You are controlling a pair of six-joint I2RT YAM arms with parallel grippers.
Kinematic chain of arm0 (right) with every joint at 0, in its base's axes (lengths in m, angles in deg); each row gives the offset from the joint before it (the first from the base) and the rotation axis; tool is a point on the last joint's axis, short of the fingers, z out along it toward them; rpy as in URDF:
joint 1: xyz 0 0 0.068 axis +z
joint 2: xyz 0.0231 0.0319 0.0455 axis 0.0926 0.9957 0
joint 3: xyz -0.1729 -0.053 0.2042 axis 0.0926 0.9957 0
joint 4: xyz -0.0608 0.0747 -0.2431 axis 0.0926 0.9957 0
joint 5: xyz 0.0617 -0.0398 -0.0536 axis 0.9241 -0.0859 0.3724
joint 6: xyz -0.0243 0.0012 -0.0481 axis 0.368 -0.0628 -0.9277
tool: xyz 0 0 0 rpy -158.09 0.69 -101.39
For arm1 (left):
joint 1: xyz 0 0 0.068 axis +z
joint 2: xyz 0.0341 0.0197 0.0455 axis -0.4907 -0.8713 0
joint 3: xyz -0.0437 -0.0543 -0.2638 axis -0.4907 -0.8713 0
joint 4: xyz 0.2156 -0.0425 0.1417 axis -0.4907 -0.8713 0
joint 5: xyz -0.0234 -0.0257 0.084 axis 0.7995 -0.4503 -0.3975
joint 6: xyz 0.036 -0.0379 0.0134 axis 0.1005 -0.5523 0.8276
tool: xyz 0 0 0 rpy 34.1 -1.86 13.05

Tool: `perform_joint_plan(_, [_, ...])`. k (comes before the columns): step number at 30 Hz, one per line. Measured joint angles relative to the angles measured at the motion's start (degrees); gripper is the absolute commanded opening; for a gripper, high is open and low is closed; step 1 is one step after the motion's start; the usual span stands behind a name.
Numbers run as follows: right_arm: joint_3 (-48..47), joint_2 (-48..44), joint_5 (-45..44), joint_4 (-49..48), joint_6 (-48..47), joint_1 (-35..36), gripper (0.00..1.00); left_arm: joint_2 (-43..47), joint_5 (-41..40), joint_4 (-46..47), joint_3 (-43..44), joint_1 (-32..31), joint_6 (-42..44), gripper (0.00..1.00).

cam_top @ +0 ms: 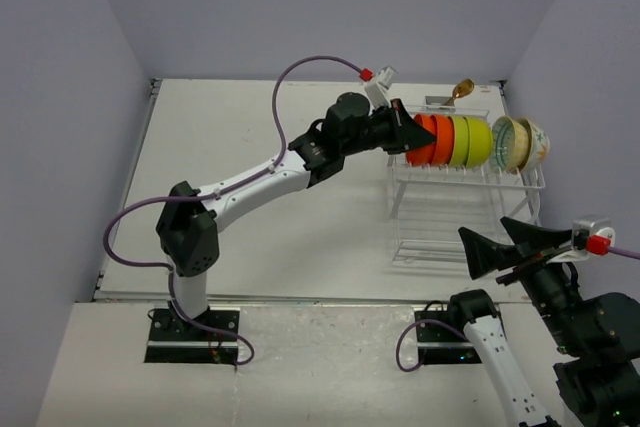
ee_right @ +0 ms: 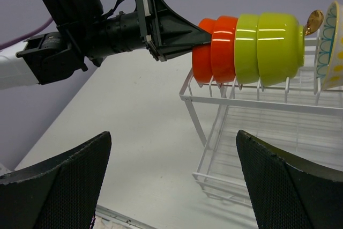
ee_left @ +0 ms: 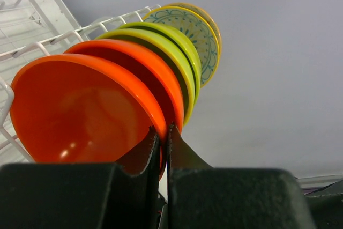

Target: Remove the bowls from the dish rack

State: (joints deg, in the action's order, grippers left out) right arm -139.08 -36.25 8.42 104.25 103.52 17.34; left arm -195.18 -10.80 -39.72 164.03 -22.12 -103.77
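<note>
Orange bowl [ee_left: 80, 111] on edge, mouth facing left tool [ee_left: 162, 132], rim pinched

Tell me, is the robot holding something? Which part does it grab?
Yes. The left gripper is shut on the rim of the orange bowl at the near end of the row. The right gripper is open and holds nothing.
</note>
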Motion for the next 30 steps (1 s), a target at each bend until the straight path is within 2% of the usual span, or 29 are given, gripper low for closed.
perform_joint_plan(8, [0.00, 0.00, 0.31, 0.00, 0.00, 0.00, 0.99, 2.21, -0.96, 2.49, -4.20, 0.00, -0.61, 0.00])
perform_joint_plan(22, [-0.07, 0.00, 0.33, 0.00, -0.02, 0.00, 0.99, 7.19, -2.62, 15.76, -15.63, 0.00, -5.20, 0.00])
perform_joint_plan(30, [-0.07, 0.00, 0.37, -0.02, -0.02, 0.00, 0.99, 10.16, -4.09, 19.69, -19.41, 0.00, -6.54, 0.00])
